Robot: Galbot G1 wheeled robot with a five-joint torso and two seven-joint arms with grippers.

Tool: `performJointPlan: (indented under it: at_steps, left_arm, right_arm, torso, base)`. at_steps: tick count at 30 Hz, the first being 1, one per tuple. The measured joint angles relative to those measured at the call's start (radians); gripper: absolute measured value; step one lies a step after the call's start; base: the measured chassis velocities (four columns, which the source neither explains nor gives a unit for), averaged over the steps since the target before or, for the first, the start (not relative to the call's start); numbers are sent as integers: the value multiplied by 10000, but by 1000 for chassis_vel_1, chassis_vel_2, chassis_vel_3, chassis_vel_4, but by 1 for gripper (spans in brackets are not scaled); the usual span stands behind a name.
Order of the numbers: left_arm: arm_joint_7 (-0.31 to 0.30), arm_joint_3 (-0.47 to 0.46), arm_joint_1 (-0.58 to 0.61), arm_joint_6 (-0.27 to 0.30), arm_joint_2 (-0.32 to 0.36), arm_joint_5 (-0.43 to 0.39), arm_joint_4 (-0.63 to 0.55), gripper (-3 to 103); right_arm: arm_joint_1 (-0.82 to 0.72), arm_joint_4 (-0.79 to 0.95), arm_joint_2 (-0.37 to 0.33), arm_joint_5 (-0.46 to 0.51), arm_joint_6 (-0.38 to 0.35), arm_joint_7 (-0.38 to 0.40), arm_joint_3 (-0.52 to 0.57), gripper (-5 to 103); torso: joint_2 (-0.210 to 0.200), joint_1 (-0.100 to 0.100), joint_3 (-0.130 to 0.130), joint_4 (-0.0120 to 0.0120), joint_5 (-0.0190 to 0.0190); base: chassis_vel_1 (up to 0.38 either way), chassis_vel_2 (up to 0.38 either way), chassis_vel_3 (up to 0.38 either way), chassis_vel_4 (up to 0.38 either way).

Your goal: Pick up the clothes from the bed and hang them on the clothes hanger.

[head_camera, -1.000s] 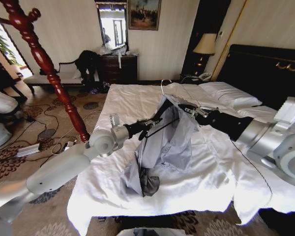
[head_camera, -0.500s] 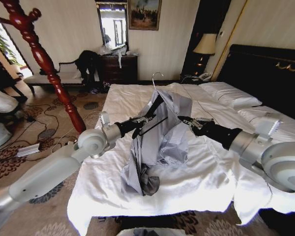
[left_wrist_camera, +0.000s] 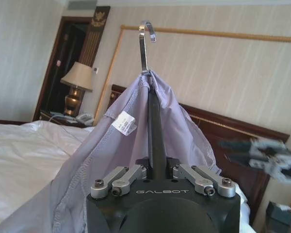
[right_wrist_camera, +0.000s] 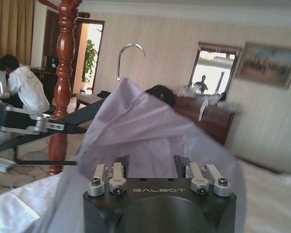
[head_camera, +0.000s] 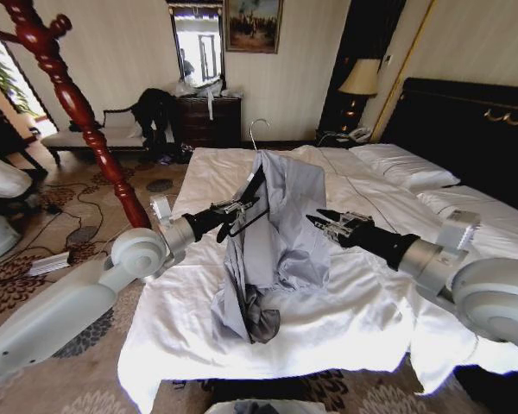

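the left claw [head_camera: 231, 210] was clamped on one shoulder arm of the black clothes hanger [head_camera: 252, 191], holding it raised above the bed [head_camera: 363, 302] with its silver hook uppermost, apparently so the shirt could drape freely. the pale grey-blue shirt [head_camera: 281, 233] hung over the hanger, its lower end bunched on the white duvet. the right claw [head_camera: 326, 221] stood just beside the cloth, fingers parted and gripping nothing, seemingly poised to pull the fabric square. a black headboard [head_camera: 466, 121] backed the rumpled bed; a red-brown wooden pole [head_camera: 78, 108] rose at the robot's left, over patterned carpet strewn with cables, with a lamp [head_camera: 359, 78] in the corner.
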Motion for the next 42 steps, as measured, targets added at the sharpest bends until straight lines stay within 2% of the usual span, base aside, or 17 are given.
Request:
performJointPlan:
  at_steps: [1, 2, 4, 6, 8, 10, 11, 13, 15, 20, 36, 38, 41, 42]
  left_arm:
    - [0, 0, 0, 0, 0, 0, 0, 18]
    - [71, -36, 127, 0, 196, 1, -181, 18]
    - [144, -33, 212, 3, 389, 4, -386, 18]
    - [167, -2, 207, 2, 423, 0, -443, 18]
    - [211, 137, 145, 12, 485, -10, -589, 18]
    - [237, 193, 152, 17, 543, -9, -717, 18]
    - [237, 193, 152, 17, 543, -9, -717, 18]
    - [247, 233, 178, 21, 590, -8, -841, 18]
    - [251, 287, 167, 24, 591, -8, -924, 18]
    - [234, 471, 24, 33, 485, -42, -1025, 18]
    - [250, 1137, -21, 85, 572, 124, -1500, 18]
    - [262, 1204, -23, 86, 578, 186, -1530, 18]
    - [262, 1208, -41, 87, 574, 189, -1531, 18]
    - [262, 1208, -48, 86, 572, 189, -1531, 18]
  right_arm:
    - [0, 0, 0, 0, 0, 0, 0, 51]
    - [-21, -104, -77, -846, 154, -164, -6, 56]
    - [-14, -464, -250, -1911, 356, -370, -64, 67]
    - [-1, -613, -332, -2293, 444, -463, -91, 67]
    - [34, -1152, -635, -3776, 780, -770, -215, 78]
    - [-8, -1496, -775, -4832, 1008, -1040, -263, 89]
    - [-8, -1496, -775, -4832, 1008, -1040, -263, 89]
    - [-105, -1656, -851, -5536, 1144, -1302, -291, 97]
    - [-173, -1738, -916, -5982, 1240, -1484, -354, 99]
    - [-280, -1795, -1117, -6357, 1304, -1729, -494, 100]
    - [-238, -2084, -1378, -6623, 1252, -1754, -1046, 100]
    - [-281, -2114, -1397, -6644, 1251, -1758, -1061, 91]
    - [-300, -2114, -1383, -6687, 1260, -1764, -1109, 86]
    - [-303, -2114, -1368, -6707, 1264, -1766, -1131, 80]
  torso:
    - [0, 0, 0, 0, 0]
    - [1, 0, 0, -2, 1]
    - [1, 0, 0, -2, 2]
    - [1, 0, 0, -2, 5]
    - [0, 1, 1, -7, 3]
    - [0, 1, 1, -3, 3]
    - [0, 1, 1, -3, 3]
    - [0, 0, 1, -4, 4]
    - [0, 0, 0, -4, 3]
    - [0, 0, 1, -5, 2]
    - [0, 0, 0, -4, 2]
    - [0, 1, 1, -4, 2]
    - [0, 1, 1, -4, 2]
    - [0, 1, 1, -4, 2]
  base:
    - [0, 0, 0, 0]
    - [0, 0, 0, 0]
    - [0, 0, 0, 0]
    - [0, 0, 0, 0]
    - [0, 0, 0, 0]
    - [0, 0, 0, 0]
    - [0, 0, 0, 0]
    - [0, 0, 0, 0]
    - [0, 0, 0, 0]
    - [0, 0, 0, 0]
    - [0, 0, 0, 0]
    - [0, 0, 0, 0]
    - [0, 0, 0, 0]
    - [0, 0, 0, 0]
